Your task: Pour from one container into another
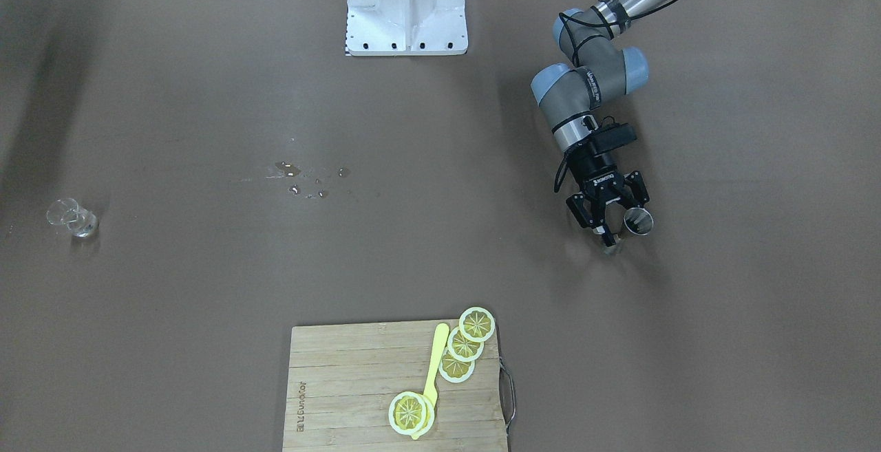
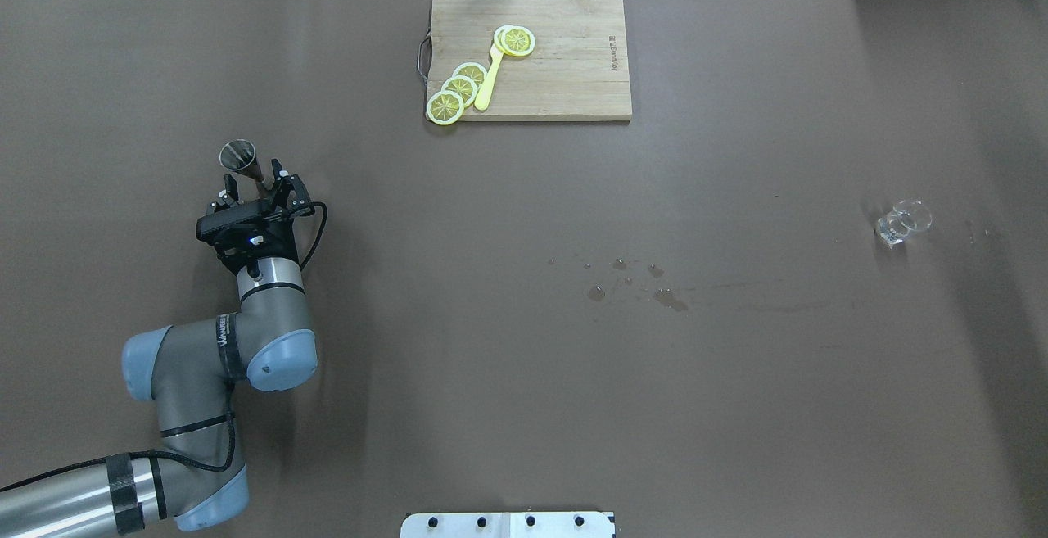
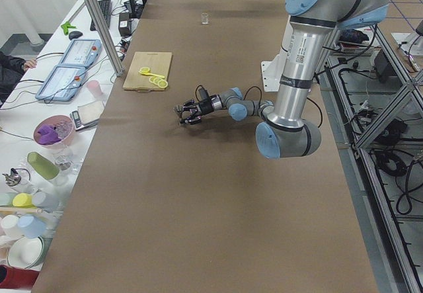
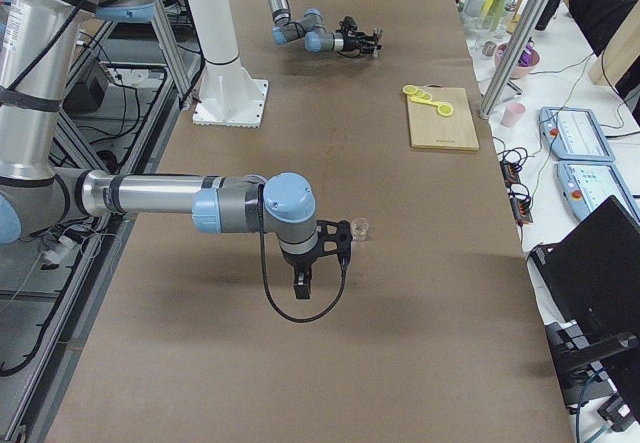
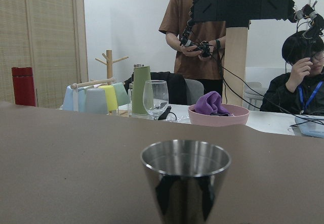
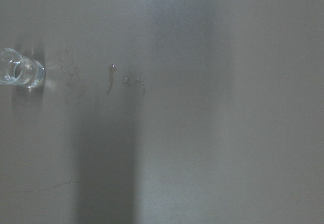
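we straddle the upright steel jigger (image 2: 241, 157) with our left gripper (image 2: 255, 179) closing, ready to grip its waist; the clear glass (image 2: 901, 223) stands well apart.

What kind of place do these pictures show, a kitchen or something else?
Most likely a robotics lab, not a kitchen: the robot's left arm works over a brown covered table, control tablets lie on a side bench, and a standing person holds a wired controller.

The jigger (image 2: 241, 158) stands far left of the glass (image 2: 901, 224), the cutting board (image 2: 565, 63) beyond, between them.
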